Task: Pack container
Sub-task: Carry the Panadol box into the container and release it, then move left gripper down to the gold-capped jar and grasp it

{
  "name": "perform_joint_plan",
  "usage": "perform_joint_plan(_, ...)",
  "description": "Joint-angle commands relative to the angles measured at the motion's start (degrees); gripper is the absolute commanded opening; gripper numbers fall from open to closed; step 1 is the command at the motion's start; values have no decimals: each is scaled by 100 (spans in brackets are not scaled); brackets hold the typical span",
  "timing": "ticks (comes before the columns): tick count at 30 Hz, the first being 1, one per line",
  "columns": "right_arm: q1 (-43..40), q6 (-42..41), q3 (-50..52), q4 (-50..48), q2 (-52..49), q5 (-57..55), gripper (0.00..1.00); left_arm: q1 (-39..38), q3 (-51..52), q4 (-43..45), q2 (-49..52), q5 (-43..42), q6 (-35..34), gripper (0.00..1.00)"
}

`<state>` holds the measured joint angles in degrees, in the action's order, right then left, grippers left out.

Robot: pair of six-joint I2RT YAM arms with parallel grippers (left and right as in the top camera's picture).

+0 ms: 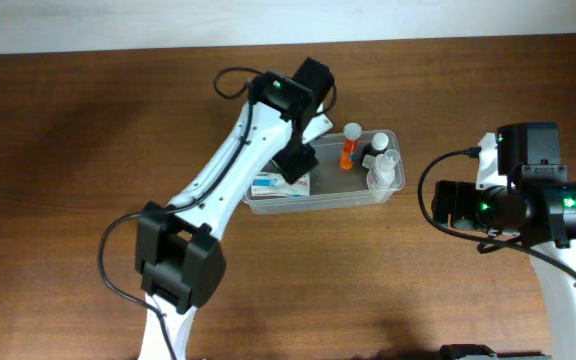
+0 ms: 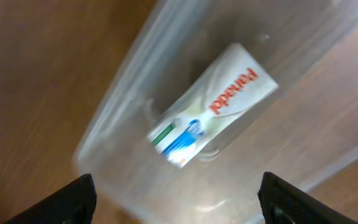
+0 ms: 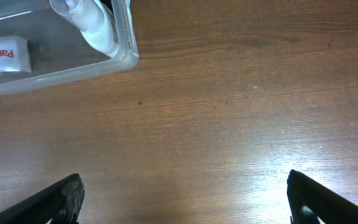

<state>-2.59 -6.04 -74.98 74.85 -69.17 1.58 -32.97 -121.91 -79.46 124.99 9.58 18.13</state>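
Observation:
The clear plastic container [image 1: 340, 199] stands at the table's middle. In it lie a white Panadol box [image 1: 278, 185] at the left, and an orange bottle [image 1: 348, 152], a dark white-capped bottle [image 1: 378, 147] and a white bottle [image 1: 382, 173] at the right. My left gripper [image 1: 296, 160] hangs open and empty over the container's left half. In the left wrist view the gripper [image 2: 176, 186] is above the box [image 2: 213, 106] inside the container [image 2: 120, 87]. My right gripper [image 1: 446, 205] is open and empty over bare table, right of the container.
The right wrist view shows my right gripper [image 3: 185, 186] above wood, with the container's corner [image 3: 55, 73], the white bottle [image 3: 95, 25] and the box [image 3: 2, 55] at top left. A pale strip edges the table's far side [image 1: 118, 25].

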Motion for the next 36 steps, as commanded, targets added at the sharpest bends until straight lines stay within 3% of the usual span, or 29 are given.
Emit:
perform_joint_plan(1, -50, -22, 17, -13, 17, 33, 97, 446, -267, -107, -815, 706, -1054, 86)
perform_joint_plan(5, -50, -22, 17, -11, 17, 35, 97, 1377, -264, -286, -1508, 393, -2087, 92)
perform_joint_plan(9, -48, -24, 17, -13, 17, 103, 98, 2841, -260, -723, -1812, -291, -2894, 92)
perform_joint_plan(13, -48, -24, 20, 35, 17, 149, 100, 3751, 533, -649, -1797, -295, -3095, 92)
perform_joint_plan(24, -48, -22, 20, 35, 17, 234, 100, 3998, 3722, 1036, -1797, -848, -3084, 92)
perform_joint_plan(36, -48, -22, 20, 83, 17, 232, 100, 3963, 5429, 2354, -1797, -925, -3080, 92)
